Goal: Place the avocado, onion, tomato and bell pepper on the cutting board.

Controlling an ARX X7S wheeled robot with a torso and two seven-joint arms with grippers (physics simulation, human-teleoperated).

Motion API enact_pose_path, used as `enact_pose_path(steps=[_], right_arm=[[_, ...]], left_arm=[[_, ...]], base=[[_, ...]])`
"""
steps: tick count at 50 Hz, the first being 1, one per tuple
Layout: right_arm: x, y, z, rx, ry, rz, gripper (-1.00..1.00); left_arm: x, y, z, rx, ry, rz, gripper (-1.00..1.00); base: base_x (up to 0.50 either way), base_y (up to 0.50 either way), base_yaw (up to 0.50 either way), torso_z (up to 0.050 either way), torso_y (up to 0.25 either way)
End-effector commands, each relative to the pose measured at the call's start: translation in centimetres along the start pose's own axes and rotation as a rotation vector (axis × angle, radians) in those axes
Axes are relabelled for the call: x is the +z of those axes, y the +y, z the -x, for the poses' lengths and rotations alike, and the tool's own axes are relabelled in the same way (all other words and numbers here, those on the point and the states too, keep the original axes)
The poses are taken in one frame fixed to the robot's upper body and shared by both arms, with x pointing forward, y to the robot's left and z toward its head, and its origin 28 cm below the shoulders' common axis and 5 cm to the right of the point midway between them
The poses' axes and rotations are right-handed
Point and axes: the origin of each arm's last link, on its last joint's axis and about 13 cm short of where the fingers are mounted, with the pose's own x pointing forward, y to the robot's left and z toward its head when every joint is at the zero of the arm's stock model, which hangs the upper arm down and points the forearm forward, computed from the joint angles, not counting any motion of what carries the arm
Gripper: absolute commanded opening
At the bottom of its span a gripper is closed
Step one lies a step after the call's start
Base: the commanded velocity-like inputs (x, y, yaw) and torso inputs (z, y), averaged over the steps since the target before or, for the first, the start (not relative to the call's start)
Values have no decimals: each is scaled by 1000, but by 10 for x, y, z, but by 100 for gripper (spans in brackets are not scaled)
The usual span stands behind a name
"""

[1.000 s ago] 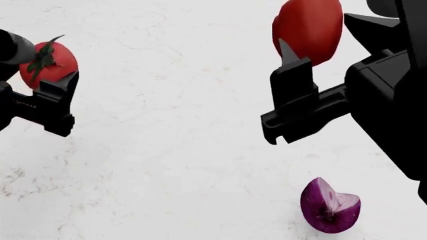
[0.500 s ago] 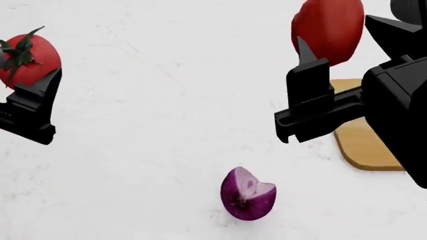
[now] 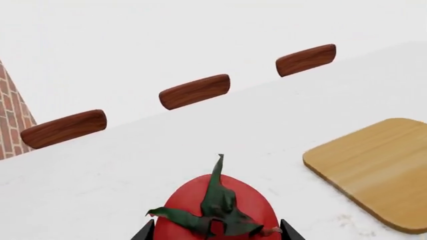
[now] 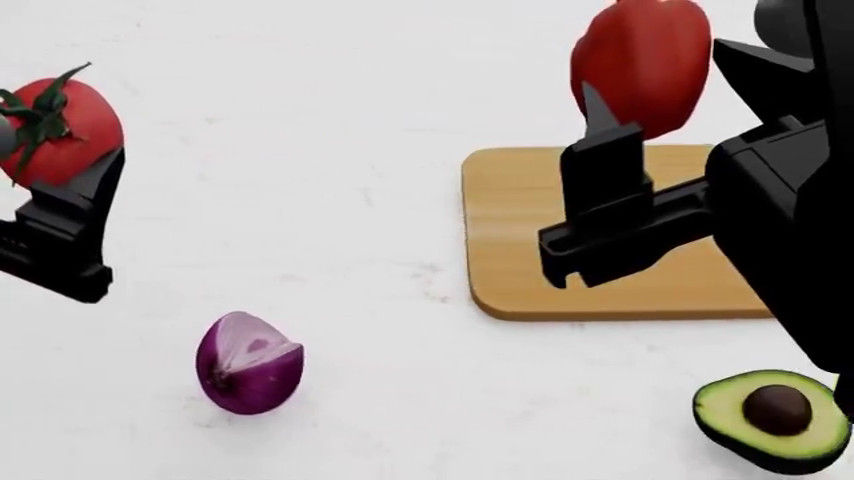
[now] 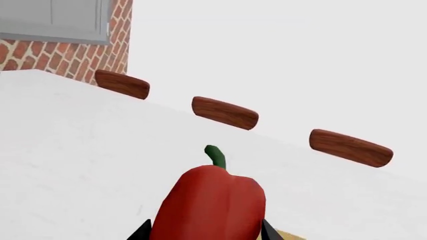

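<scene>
My left gripper [image 4: 60,165] is shut on the tomato [image 4: 60,130], red with a green calyx, held above the white counter at far left; the left wrist view shows the tomato [image 3: 217,212] between the jaws. My right gripper [image 4: 641,110] is shut on the red bell pepper [image 4: 641,60], held above the cutting board [image 4: 521,230]; the right wrist view shows the pepper [image 5: 210,205] with its green stem. The cutting board also shows in the left wrist view [image 3: 380,170]. The purple onion piece [image 4: 248,362] lies on the counter left of the board. The halved avocado [image 4: 771,417] lies in front of the board's right part.
The white counter [image 4: 334,120] runs to a far edge, where three brown chair backs [image 3: 195,91] show beyond it. A brick wall [image 5: 60,55] stands at the far side in the right wrist view.
The head view has shifted: the onion slid left in view, more of the board came into view and the avocado appeared. Both grippers keep their hold on tomato and pepper.
</scene>
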Motion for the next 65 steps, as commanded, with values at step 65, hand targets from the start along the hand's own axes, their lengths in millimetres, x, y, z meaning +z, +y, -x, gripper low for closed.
enact_pose_path(steps=[65], right_arm=[[-10,5,-20,44,64,31,-100]], left_arm=[[0,-1,3,8,-16,-21,-100]], base=[[125,-185,0,0,1]])
